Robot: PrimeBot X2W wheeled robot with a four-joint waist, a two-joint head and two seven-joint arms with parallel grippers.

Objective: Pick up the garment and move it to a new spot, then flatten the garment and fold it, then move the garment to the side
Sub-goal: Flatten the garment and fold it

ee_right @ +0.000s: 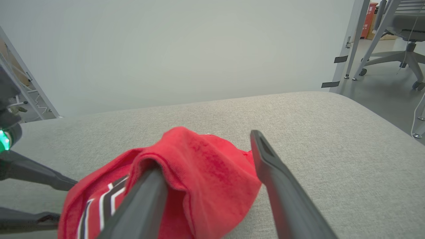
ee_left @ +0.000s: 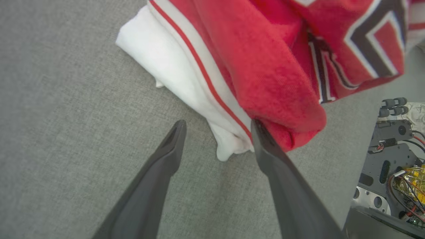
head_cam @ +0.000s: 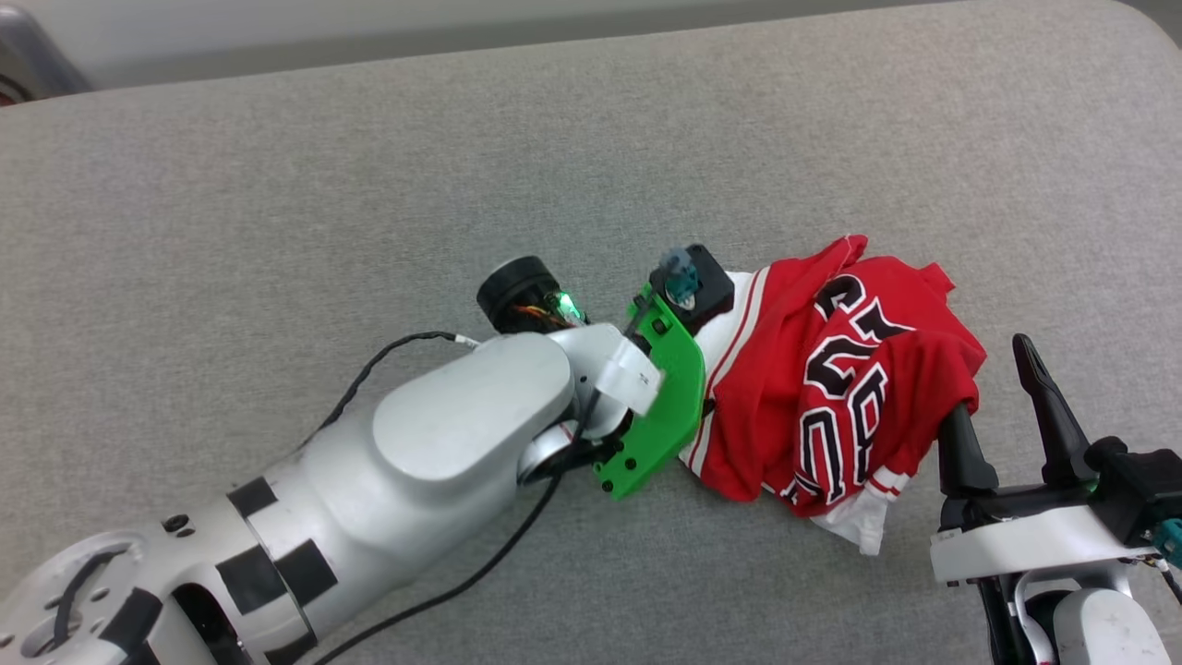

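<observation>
The garment (head_cam: 766,406) lies crumpled in a heap on the grey padded surface (head_cam: 369,185), between the two arms. The left claw (ee_left: 217,139) is spread, its fingers straddling the white sleeve edge, one tip touching the red fold. The right claw (head_cam: 988,379) is spread too, one finger tucked under a red fold on the heap's other side, the other clear of the cloth.
</observation>
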